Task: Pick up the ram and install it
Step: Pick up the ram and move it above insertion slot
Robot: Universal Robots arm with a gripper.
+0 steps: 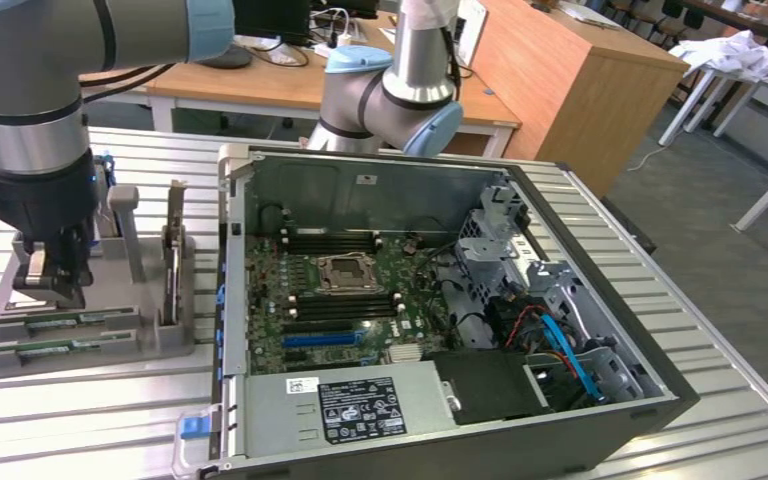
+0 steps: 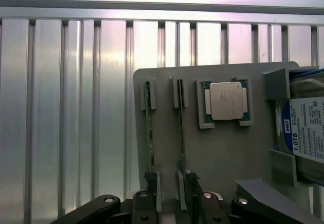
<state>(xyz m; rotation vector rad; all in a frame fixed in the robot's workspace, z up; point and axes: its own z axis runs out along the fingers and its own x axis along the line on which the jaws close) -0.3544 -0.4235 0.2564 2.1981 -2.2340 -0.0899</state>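
Currently the gripper (image 1: 53, 285) hangs low over the grey fixture (image 1: 144, 350), which sits on the table (image 1: 91, 430) near its edge on the exterior view's left. The jaws are part open and grip nothing.

Fixture layout, from the edge bordering bare table inward:
- An outer stick (image 2: 148, 127) and then the ram (image 2: 181, 127), both standing on edge in parallel slots.
- The processor (image 2: 226, 101) in its pocket.
- The hard drive (image 2: 306, 127) at the opposite edge.

Hazard 1, wrong contact. In the wrist view the fingers (image 2: 192, 186) appear to bracket one end of the ram, but the other finger lines up almost over the outer stick. A descent on this line could land that finger on the outer stick's top edge, or close both boards together.

Hazard 2, skewed grip. The ram is long and thin, and the grip point appears to be near its end, not its middle. The ram could pivot in the grip or bind in its slot during a lift.

Hazard 3, seating. The memory slots (image 1: 344, 300) lie deep in the computer case (image 1: 357, 190), which stands on the exterior view's right of the fixture. A tilted ram would likely miss its slot or load it unevenly. The case wall nearest the fixture could foul the arm.
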